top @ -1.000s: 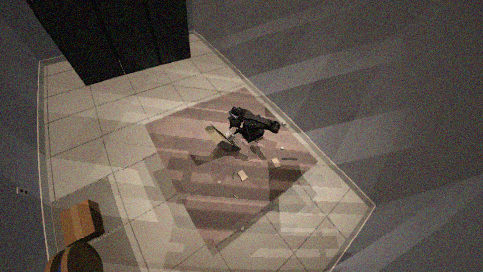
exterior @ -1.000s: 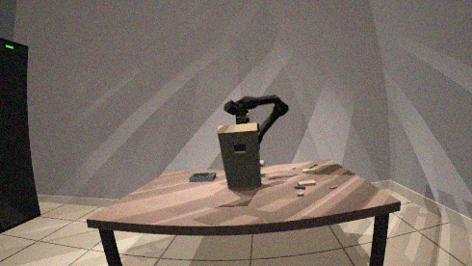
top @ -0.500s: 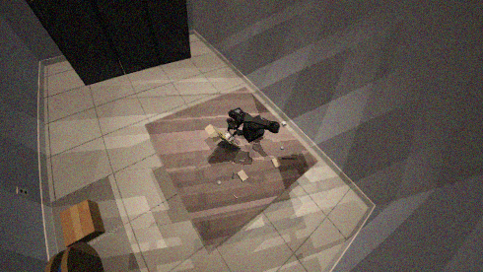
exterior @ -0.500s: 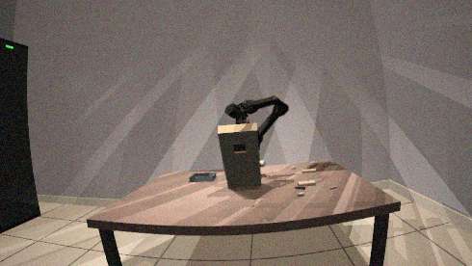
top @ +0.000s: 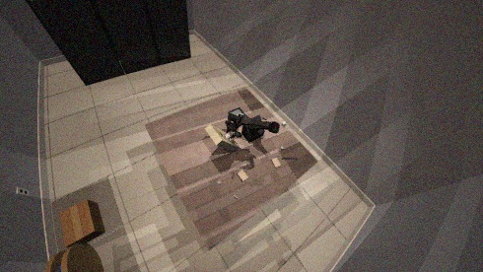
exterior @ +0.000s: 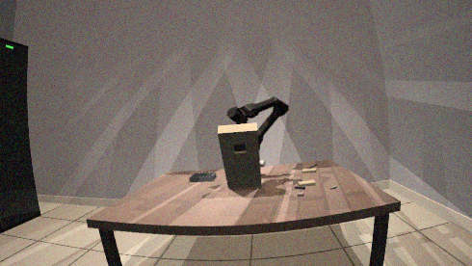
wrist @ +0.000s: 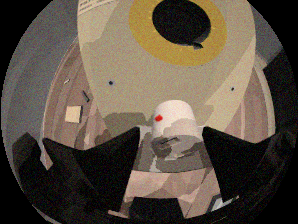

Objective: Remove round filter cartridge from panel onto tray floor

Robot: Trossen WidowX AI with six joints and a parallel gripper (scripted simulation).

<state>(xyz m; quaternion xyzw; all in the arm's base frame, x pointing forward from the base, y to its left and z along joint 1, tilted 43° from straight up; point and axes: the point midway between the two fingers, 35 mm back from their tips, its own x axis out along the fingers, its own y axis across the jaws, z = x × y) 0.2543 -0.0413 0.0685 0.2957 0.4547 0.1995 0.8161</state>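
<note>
The service panel (top: 215,134) (exterior: 245,169) (wrist: 135,87) stands upright, with an empty black round hole inside a yellow ring (wrist: 217,35) on its face. A white round cartridge (wrist: 174,111) with a red mark and a dark slot is out of that hole, low in front of the panel on a grey surface. My gripper (wrist: 173,131) is open, one finger on each side of the cartridge with gaps between. In the exterior view its fingertips are hidden behind the panel. The dark blue tray (exterior: 202,177) lies on the table left of the panel.
Flat cream blocks (top: 242,175) (top: 276,162) (exterior: 306,182) (wrist: 73,114) and small bits lie on the table (exterior: 193,212), right of the panel in the exterior view. The arm (exterior: 275,103) reaches over from behind the panel. A dark cabinet (top: 143,34) (exterior: 14,135) stands off the table.
</note>
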